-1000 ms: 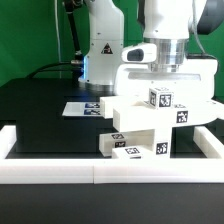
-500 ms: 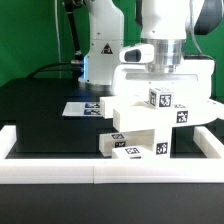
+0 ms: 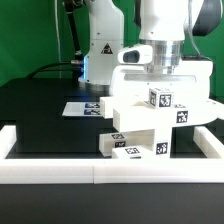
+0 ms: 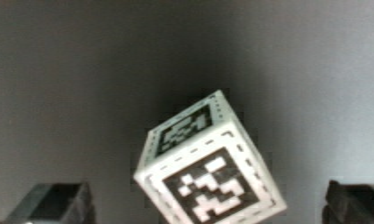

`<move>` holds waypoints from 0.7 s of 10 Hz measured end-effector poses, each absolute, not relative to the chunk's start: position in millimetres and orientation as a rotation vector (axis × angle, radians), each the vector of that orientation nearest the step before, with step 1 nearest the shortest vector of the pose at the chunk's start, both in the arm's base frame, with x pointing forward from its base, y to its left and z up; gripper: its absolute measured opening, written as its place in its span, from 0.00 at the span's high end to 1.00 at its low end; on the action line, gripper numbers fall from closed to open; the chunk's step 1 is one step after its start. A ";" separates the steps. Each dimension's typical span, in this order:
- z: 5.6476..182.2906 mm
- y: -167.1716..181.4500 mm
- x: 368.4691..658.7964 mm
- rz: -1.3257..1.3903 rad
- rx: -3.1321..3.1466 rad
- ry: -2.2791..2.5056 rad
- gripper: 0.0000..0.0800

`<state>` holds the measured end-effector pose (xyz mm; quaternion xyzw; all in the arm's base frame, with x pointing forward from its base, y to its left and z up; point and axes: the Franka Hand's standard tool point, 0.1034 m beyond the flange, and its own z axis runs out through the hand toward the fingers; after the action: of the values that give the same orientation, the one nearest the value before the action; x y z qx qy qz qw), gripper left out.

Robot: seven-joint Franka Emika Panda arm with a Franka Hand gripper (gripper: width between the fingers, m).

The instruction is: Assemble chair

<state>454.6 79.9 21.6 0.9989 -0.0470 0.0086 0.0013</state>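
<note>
Exterior and wrist views. I see the chair (image 3: pixel 150 120) as a stack of matte-white, sharp-edged blocks on the black table (image 3: pixel 40 110), toward the exterior view's right, just behind the front rail (image 3: pixel 100 170). The lowest slab (image 3: pixel 135 148) lies flat with its long axis running across the picture, and carries square black-and-white tags on its front face. Above it sit a thicker block and a broad white panel (image 3: pixel 165 82). A small cube sits on top of the stack with one corner turned toward the camera, so two tagged faces show.

In the wrist view a tagged block appears end-on and tilted, its tag a crisp black pattern inside a dotted white border; a second tagged face slopes away above it. The background there is a smooth grey blur, and I cannot make out what it is.

The gripper (image 3: pixel 160 80) hangs behind the cube. Its two dark fingers (image 4: pixel 51 200) stand at the opposite edges of the wrist picture, spread wide, with clear space between each and the tagged block; nothing is held.

The marker board (image 3: pixel 85 107) lies flat behind the chair, at the foot of the white arm base (image 3: pixel 100 55).
</note>
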 end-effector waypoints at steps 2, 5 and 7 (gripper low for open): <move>20.2 80.4 453.0 0.024 3.134 -0.145 0.19; 18.9 82.4 451.8 0.020 3.133 -0.148 0.49; 18.5 82.1 451.9 0.021 3.133 -0.149 0.64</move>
<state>451.9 82.1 18.5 0.9989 -0.0474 0.0068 0.0027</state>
